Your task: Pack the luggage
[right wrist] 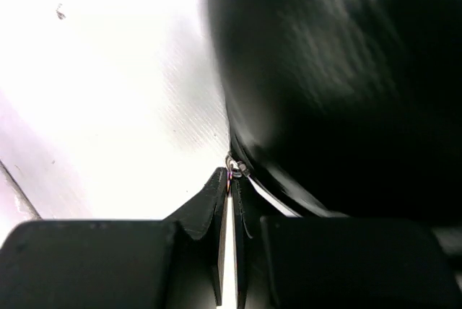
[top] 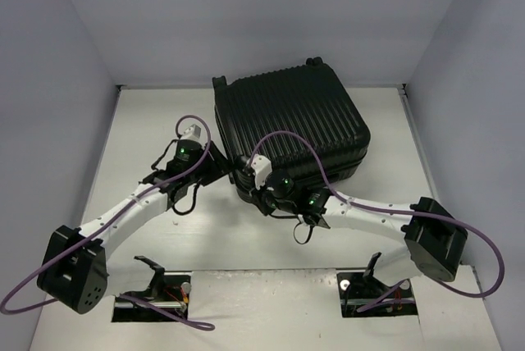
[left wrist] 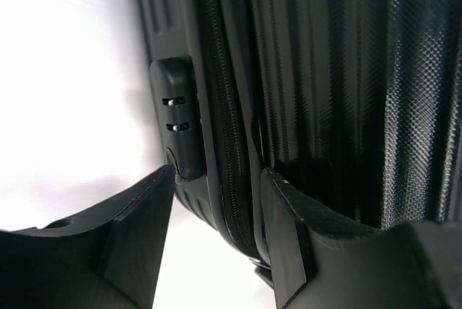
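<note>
Zipping shut, by the look of it, the luggage (top: 295, 125), lying flat and closed toward the far middle of the white table (top: 148, 121), ribbed shell up, wheels (top: 220, 80) toward the back. Pinching the small metal zipper pull (right wrist: 236, 168) at the near edge with the right gripper (right wrist: 231, 177), fingers pressed almost together on it. Straddling the near-left corner with the left gripper (left wrist: 218, 175), jaws spread to either side of the zipper seam (left wrist: 227, 128), just beside a little black bumper (left wrist: 177, 114), touching nothing that can be told. Aiming, for a clean run, at drawing the pull along the seam's own line and not away from the shell, easing slowly round the curved corner, and bracing the case with the spread gripper against sliding on a seemingly smooth, slick tabletop. Working inside plain pale walls (top: 49, 56) closing in on three sides, with little room beyond the case at the back and more to its left.
</note>
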Tool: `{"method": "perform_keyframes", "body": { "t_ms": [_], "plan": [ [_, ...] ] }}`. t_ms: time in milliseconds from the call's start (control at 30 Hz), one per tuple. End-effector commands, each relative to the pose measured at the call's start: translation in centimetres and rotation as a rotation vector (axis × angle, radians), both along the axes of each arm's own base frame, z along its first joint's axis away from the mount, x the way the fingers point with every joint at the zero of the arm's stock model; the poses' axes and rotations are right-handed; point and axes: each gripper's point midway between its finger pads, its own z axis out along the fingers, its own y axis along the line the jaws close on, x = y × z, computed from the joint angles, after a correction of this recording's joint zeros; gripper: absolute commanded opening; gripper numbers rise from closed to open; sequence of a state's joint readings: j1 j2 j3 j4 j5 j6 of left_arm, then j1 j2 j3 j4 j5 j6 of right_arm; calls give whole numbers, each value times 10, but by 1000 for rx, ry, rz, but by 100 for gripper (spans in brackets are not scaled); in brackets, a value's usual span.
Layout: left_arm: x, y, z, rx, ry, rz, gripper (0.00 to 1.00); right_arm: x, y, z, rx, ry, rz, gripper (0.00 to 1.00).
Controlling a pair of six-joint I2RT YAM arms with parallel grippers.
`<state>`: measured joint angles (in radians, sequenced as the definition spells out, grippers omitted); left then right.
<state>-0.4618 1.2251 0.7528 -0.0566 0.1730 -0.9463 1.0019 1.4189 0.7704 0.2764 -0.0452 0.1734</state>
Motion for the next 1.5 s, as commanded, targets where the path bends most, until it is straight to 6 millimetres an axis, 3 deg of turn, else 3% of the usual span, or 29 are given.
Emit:
{"method": "perform_keyframes", "body": {
  "t_ms": [0, 100, 167, 200, 300, 367, 433, 567, 600, 633, 700, 733, 833, 867, 933, 967, 1000, 1200, 1267, 1333, 1367, 1467],
  "plan": [
    [-33, -67, 27, -157, -30, -236, 47, -9, 47, 84, 306, -103, 97, 0],
    [-58, -85, 16, -114, -12, -317, 47, -3, 26, 78, 268, -125, 19, 0],
    [-73, -95, 9, -127, 15, -360, 47, 3, 9, 84, 267, -154, -39, 0],
    [-78, -100, 6, -129, 22, -378, 47, 8, -6, 83, 254, -162, -85, 0],
    [-97, -113, 9, -97, 7, -471, 47, 11, -32, 79, 246, -159, -148, 0],
    [-104, -109, 7, -37, 7, -502, 47, 18, -51, 73, 215, -150, -193, 0],
    [-96, -99, 20, -35, -28, -465, 47, 21, -65, 74, 206, -153, -226, 0],
    [-58, -64, 47, -36, -94, -349, 47, 28, -93, 71, 181, -151, -293, 0],
    [-38, -45, 51, -32, -104, -291, 47, 27, -96, 73, 183, -157, -296, 0],
    [-26, -40, 69, -31, -150, -287, 47, 26, -97, 71, 176, -152, -296, 0],
    [-7, -25, 74, 3, -158, -257, 47, 24, -97, 67, 168, -139, -291, 0],
    [12, -15, 97, 11, -212, -236, 47, 22, -95, 66, 173, -130, -281, 0],
    [46, 2, 105, 9, -213, -188, 47, 19, -92, 63, 174, -116, -261, 0],
    [62, 5, 122, -5, -253, -168, 48, 19, -93, 61, 169, -114, -259, 0],
    [88, 15, 117, -11, -228, -137, 51, 17, -92, 60, 169, -111, -250, 0],
    [101, 14, 134, -26, -258, -144, 51, 17, -92, 59, 168, -107, -246, 0],
    [115, 14, 120, -23, -222, -140, 51, 16, -91, 59, 167, -106, -241, 0],
    [183, 23, 117, -12, -231, -92, 54, 9, -87, 57, 190, -84, -211, 0],
    [198, 21, 99, -9, -200, -95, 54, 5, -86, 56, 196, -81, -208, 0],
    [209, 16, 103, -22, -222, -112, 54, 3, -87, 53, 196, -73, -208, 0],
    [214, 13, 92, -30, -207, -121, 54, 1, -86, 54, 204, -69, -211, 0],
    [225, 2, 98, -93, -251, -143, 54, -4, -83, 51, 206, -62, -200, 0]
  ]
}}
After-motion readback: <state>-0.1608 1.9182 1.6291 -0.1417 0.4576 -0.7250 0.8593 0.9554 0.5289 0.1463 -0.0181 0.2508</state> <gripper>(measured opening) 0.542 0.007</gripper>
